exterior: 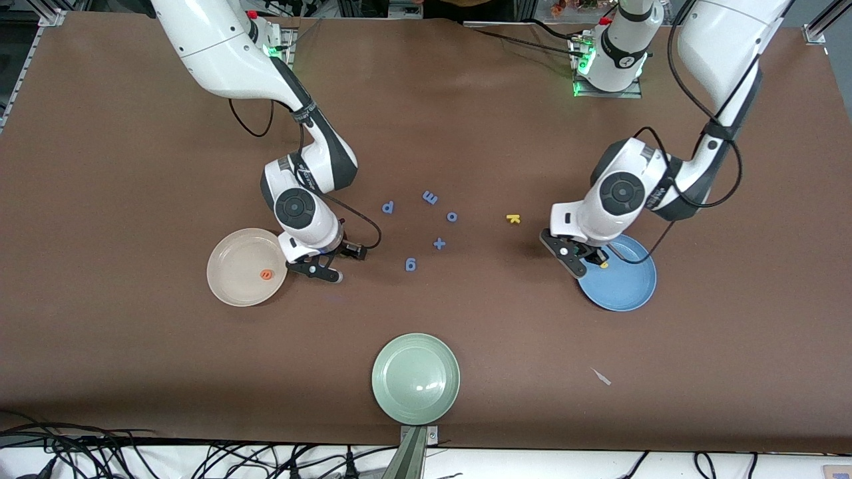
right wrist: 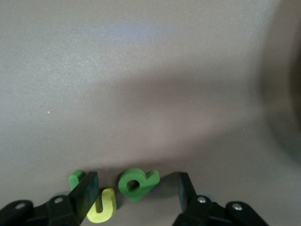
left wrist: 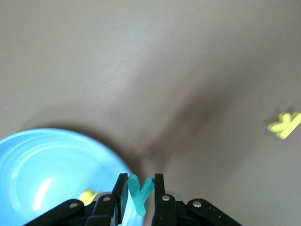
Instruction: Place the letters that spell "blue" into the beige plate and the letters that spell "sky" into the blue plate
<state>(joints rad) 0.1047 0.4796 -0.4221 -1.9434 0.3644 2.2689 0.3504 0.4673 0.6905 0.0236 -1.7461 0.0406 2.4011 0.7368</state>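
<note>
The teal y (left wrist: pixel 139 197) is pinched in my shut left gripper (left wrist: pixel 141 182), which hangs low over the rim of the blue plate (exterior: pixel 626 286) at its edge toward the table's middle. In that plate lies a yellow s (exterior: pixel 604 265). A yellow k (exterior: pixel 512 218) lies on the table toward the middle. My right gripper (right wrist: pixel 136 192) stands open beside the beige plate (exterior: pixel 233 266), low over the dark green b (right wrist: pixel 138 182), with the yellow u (right wrist: pixel 103 206) and light green l (right wrist: pixel 75 179) by one finger. An orange e (exterior: pixel 265 274) lies in the beige plate.
Several all-blue letters (exterior: pixel 429 197) lie scattered mid-table between the two grippers. A pale green plate (exterior: pixel 416 378) sits near the table edge closest to the front camera. A small white scrap (exterior: pixel 601 376) lies nearer to the front camera than the blue plate.
</note>
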